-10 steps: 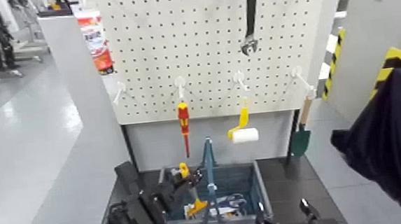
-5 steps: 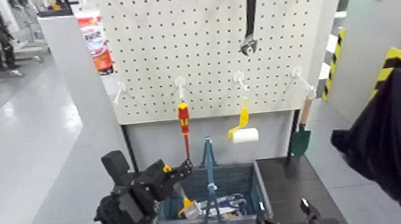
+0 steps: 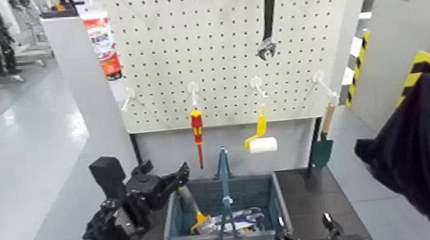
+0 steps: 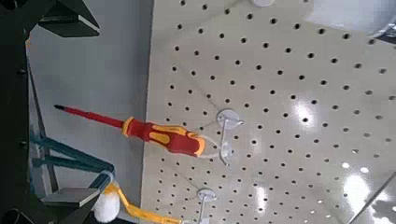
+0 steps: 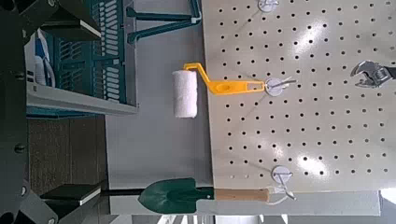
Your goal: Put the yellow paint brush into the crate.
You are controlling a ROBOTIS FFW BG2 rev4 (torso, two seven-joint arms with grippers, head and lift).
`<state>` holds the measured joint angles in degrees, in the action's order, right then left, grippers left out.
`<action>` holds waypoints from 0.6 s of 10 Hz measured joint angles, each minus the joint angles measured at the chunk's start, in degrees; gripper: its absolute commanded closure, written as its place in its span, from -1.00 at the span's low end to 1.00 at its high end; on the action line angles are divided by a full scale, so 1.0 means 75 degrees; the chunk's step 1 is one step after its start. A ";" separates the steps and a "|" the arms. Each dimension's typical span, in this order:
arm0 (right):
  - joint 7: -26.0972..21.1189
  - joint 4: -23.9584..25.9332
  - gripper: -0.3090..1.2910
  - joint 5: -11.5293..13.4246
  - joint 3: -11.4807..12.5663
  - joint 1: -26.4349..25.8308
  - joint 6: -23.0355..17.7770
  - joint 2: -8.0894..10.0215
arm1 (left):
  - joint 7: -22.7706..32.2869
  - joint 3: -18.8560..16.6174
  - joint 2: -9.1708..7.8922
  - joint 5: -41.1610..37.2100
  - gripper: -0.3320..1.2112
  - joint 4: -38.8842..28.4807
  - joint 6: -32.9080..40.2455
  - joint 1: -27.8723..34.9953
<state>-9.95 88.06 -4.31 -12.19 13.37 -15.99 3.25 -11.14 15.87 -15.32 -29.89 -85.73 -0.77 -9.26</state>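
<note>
The yellow paint brush (image 3: 195, 215) leans inside the left part of the dark blue-grey crate (image 3: 259, 191), handle down and grey band up. The crate stands below the pegboard, and its tall middle handle (image 3: 224, 175) is upright. My left gripper (image 3: 168, 181) is open and empty, just left of the crate's left wall and apart from the brush. In the left wrist view the left gripper (image 4: 51, 107) shows nothing between its fingers. My right gripper (image 3: 305, 235) is open and empty, low at the crate's near right corner. The right wrist view shows the crate (image 5: 89, 56).
On the pegboard (image 3: 226, 45) hang a red-and-yellow screwdriver (image 3: 197, 131), a yellow-handled roller (image 3: 260, 141), a green trowel (image 3: 323, 147) and a wrench (image 3: 267, 22). A dark draped cloth is at the right. A grey partition (image 3: 87, 96) stands to the left.
My left gripper has let go of the brush over the crate and drawn back to the left. The brush has dropped into the crate. The right arm has not moved.
</note>
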 measured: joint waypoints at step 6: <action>0.0003 0.0057 -0.43 0.0000 0.0063 0.0048 -0.0024 -0.0012 | 0.0933 -0.1006 0.0640 0.2014 -0.44 -0.1000 0.0719 0.1576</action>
<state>-9.93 88.49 -4.31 -11.72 13.73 -16.17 3.16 -4.15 8.32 -10.51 -14.78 -93.23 4.62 2.56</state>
